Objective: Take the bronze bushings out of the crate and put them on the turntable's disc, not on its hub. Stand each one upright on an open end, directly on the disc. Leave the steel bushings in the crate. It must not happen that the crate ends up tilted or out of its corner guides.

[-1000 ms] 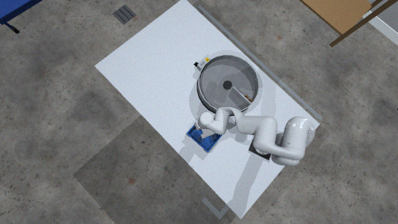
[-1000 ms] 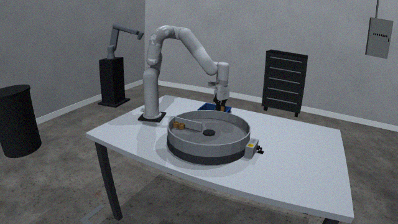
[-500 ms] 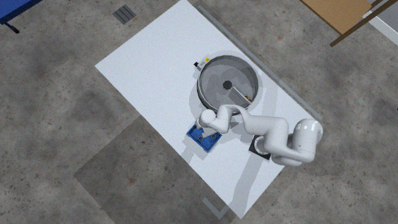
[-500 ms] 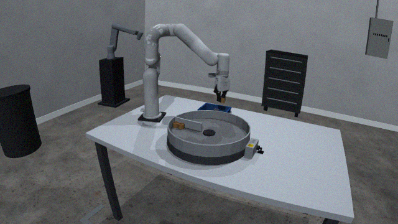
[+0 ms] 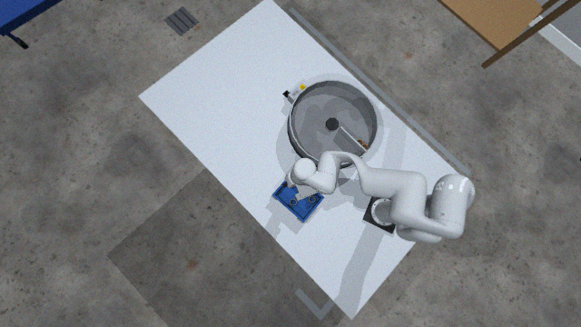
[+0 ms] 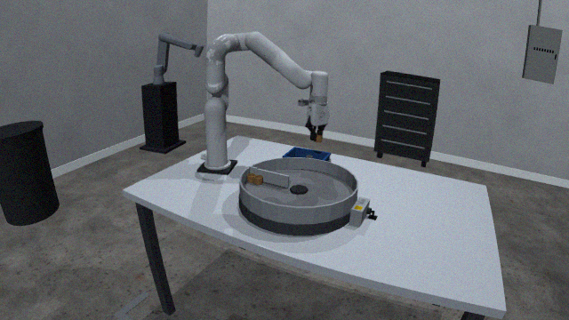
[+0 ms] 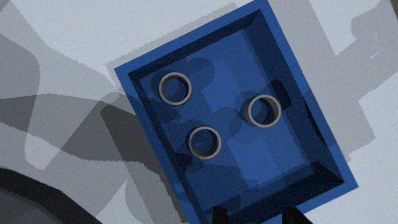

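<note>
The black fingers (image 6: 313, 132) stand partly open, closed on a small bronze cylindrical bushing (image 6: 319, 138), which they hold in the air above the crate side of the bench. The fingers point downward; whether they grip the bushing exactly upright is too small to tell.

Below, a blue rectangular open-topped crate (image 5: 303, 211) (image 6: 291, 154) (image 7: 260, 167) sits on the white bench (image 5: 218, 100) (image 6: 422, 231) (image 7: 75, 25) and looks level; its corner guides cannot be made out. Three steel ring-shaped bushings (image 7: 175, 103) stand in it with their open ends up, apart from one another: two nearer one long wall, the third nearer the opposite long wall. No bronze bushing shows in the part of the crate that the wrist view covers; its near end is partly cut off.

Just beside the crate is the round grey turntable with a raised wall (image 5: 295, 143) (image 6: 298, 215). On its grey disc (image 5: 318, 115) (image 6: 326, 191), at least two bronze bushings (image 5: 361, 143) (image 6: 258, 180) stand close together beside the straight grey divider (image 5: 353, 137) (image 6: 276, 178), near the outer wall. They are well apart from the dark central hub (image 5: 332, 123) (image 6: 299, 189). Whether they touch each other is unclear.

The white jointed arm (image 5: 395, 182) (image 6: 276, 55) reaches over from its bench mounting.

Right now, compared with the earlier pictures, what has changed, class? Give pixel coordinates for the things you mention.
The end effector (image 6: 316, 137) has risen higher above the crate (image 5: 304, 221) (image 6: 307, 154) (image 7: 240, 95), carrying a bronze bushing (image 6: 319, 139) up with it. The crate and the bushings on the disc (image 6: 254, 179) stayed put.
</note>
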`<action>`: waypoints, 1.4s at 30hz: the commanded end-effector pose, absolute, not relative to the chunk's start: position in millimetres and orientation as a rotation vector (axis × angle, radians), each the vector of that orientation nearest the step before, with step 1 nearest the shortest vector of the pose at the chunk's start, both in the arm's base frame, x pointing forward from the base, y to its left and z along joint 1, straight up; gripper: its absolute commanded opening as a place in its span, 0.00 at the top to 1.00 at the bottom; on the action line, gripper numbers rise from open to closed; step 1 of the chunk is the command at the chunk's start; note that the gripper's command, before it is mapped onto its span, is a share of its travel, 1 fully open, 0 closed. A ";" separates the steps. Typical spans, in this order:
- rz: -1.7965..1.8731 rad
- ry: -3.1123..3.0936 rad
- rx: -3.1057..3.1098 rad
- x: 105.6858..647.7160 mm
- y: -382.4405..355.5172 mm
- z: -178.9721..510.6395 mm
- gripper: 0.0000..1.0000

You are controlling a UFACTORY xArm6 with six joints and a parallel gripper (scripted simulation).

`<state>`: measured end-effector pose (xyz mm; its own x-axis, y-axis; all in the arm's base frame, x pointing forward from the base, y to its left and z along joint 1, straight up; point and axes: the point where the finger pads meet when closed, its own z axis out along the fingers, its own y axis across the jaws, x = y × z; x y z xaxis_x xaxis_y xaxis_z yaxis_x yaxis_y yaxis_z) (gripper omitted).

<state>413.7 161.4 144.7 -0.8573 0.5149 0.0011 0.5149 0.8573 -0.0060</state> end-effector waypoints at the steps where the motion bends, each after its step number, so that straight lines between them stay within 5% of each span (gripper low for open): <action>1: 0.004 -3.029 -0.840 415.0 161.9 146.7 1.00; 26: 0.004 -3.029 -0.840 409.7 126.2 146.8 1.00; 42: 0.004 -3.029 -0.840 388.9 -15.8 147.2 1.00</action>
<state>390.0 7.1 144.8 -0.8555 0.5178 0.0004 0.5178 0.8555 -0.0097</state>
